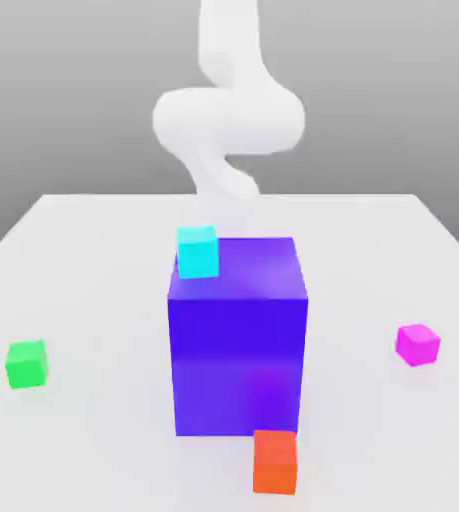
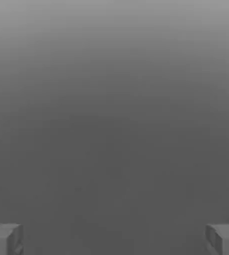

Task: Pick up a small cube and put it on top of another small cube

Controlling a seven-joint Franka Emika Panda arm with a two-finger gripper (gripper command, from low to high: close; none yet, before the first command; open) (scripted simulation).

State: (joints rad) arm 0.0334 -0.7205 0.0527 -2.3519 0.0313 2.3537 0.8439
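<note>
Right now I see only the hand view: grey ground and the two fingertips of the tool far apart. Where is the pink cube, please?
Observer: The magenta cube sits on the table at the exterior view's right, apart from the other things.
Operator: And the green one, on which I must put it?
Observer: The green cube is at the exterior view's left, alone on the table.
Operator: Does something stand between the two?
Observer: Yes, a big purple-blue block stands between them, far taller than either cube.
</note>
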